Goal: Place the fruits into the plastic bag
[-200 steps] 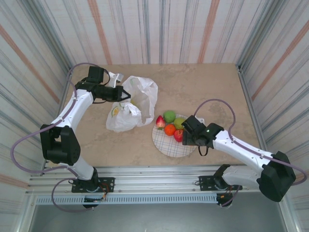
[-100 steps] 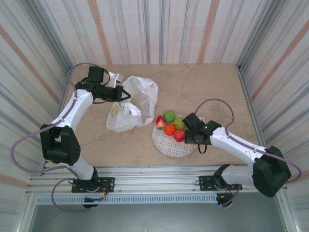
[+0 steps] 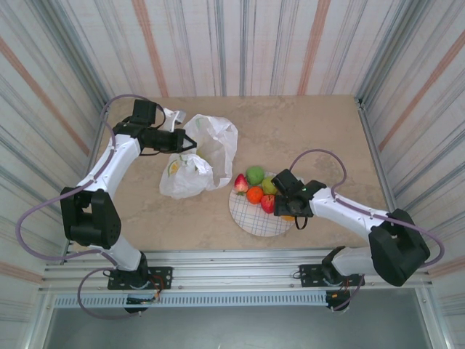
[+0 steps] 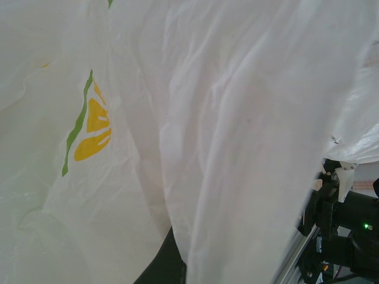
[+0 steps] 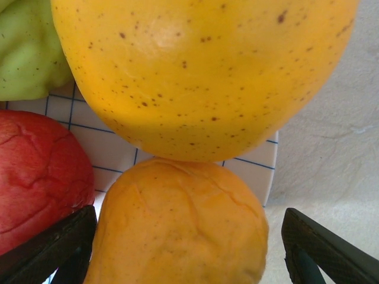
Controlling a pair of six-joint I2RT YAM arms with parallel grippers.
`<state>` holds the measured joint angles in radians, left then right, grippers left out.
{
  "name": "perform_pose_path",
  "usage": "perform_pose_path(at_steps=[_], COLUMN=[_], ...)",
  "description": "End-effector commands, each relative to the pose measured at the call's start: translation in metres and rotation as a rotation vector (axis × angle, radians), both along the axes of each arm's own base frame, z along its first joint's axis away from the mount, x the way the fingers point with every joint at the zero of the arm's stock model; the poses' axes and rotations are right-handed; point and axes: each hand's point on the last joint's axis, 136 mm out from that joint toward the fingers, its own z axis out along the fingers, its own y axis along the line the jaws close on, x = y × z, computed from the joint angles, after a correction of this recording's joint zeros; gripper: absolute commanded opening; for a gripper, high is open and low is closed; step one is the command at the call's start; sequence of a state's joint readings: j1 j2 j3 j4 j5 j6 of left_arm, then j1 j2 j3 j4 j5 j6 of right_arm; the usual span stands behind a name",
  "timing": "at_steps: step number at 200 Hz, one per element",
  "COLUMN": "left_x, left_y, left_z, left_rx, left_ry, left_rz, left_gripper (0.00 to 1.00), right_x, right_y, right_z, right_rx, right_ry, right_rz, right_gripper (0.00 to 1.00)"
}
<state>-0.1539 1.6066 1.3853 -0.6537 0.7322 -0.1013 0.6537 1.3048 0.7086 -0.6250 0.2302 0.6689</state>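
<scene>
From above, the left pincer (image 3: 186,142) is closed on the upper edge of the plastic bag (image 3: 203,156). The bag lies crumpled on the desk (image 3: 305,131), left of the plate (image 3: 258,222). Its long axis runs from the far right down toward the near left, and we cannot tell which way its mouth faces. The right pincer (image 3: 282,202) hangs low over the right side of the plate, among the fruits (image 3: 254,185).

Through the left wrist camera, we see white bag film (image 4: 237,130) draped close, with a printed citrus slice (image 4: 92,127) on a fold at the left.

Through the right wrist camera, the right pincer (image 5: 183,248) stands wide open, its dark fingers (image 5: 323,251) on either side of a small orange fruit (image 5: 177,228). The right finger is clear of the fruit, but we cannot tell whether the left one touches it. A yellow speckled fruit (image 5: 201,71) sits just beyond, touching the orange one. A red apple (image 5: 35,177) lies at the left and a green pear (image 5: 26,53) at the upper left, all on the grid-lined plate (image 5: 251,168).
</scene>
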Motion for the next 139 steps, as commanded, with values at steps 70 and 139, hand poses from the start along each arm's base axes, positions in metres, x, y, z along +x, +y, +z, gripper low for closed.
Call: perform_pose_path(at_steps=[70, 139], left_x=[0.0, 0.0], left_y=[0.001, -0.002], left_z=[0.007, 0.011], left_rx=[-0.003, -0.021], left_ry=[-0.015, -0.016], left_rz=[-0.008, -0.015], left_gripper=[0.0, 0.0], right_x=[-0.009, -0.009], right_y=[-0.008, -0.005], right_z=[-0.007, 0.067], right_rx=[-0.019, 0.104], right_ry=[0.033, -0.144], right_rz=[0.013, 0.051], right_gripper=[0.66, 0.58])
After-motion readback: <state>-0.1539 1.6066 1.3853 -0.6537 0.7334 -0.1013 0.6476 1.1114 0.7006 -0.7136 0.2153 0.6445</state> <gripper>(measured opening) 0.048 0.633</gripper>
